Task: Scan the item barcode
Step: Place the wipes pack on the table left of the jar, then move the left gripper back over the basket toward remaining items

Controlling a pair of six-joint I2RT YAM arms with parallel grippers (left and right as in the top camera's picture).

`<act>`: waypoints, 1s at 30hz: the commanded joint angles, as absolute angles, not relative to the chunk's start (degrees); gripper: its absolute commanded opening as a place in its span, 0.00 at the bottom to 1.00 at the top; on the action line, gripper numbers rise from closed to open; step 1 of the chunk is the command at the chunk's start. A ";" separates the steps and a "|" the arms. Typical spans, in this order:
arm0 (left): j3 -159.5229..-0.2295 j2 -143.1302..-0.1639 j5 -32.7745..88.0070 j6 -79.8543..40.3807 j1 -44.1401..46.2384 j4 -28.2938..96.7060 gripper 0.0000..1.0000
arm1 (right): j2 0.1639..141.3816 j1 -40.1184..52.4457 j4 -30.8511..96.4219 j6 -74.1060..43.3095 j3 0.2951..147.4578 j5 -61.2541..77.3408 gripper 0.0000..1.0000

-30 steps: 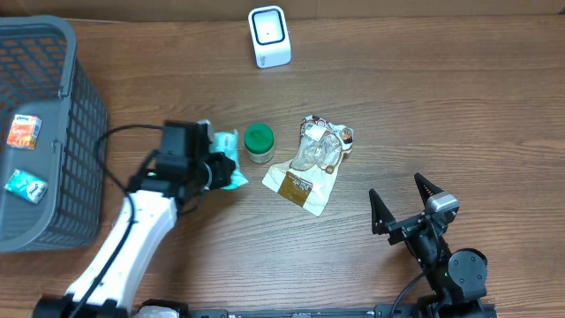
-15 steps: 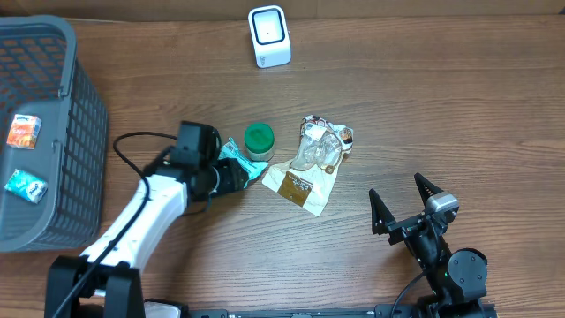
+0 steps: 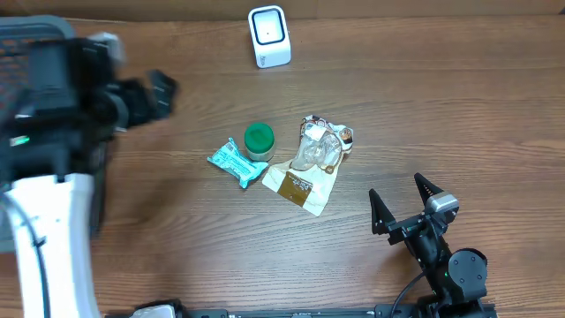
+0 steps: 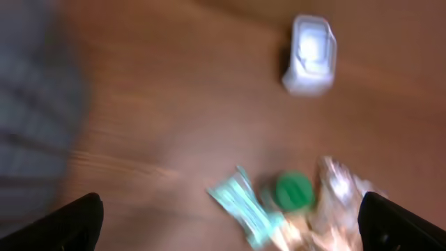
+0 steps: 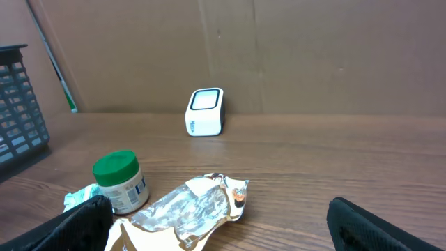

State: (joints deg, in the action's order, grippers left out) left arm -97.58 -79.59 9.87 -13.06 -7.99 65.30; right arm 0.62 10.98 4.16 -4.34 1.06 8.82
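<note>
Left pincer (image 3: 148, 95) blurred, raised over left side of desk (image 3: 459, 97) by basket (image 5: 17, 111); jaws spread wide, nothing held. Right pincer (image 3: 397, 187) wide apart, empty, near right. Teal packet (image 3: 231, 162) flat on desk, against green-lidded jar (image 3: 259, 140). Foil bag (image 3: 311, 166) just right of jar. White scanner (image 3: 269, 36) at far edge.

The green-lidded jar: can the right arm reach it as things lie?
Probably, from above: the crumpled packet lies between the open right gripper and the jar, blocking a low approach.
</note>
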 commanded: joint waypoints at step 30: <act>-102.48 -110.10 -17.58 -19.05 -41.21 67.33 0.61 | 0.16 11.29 3.99 -4.64 0.47 9.10 1.00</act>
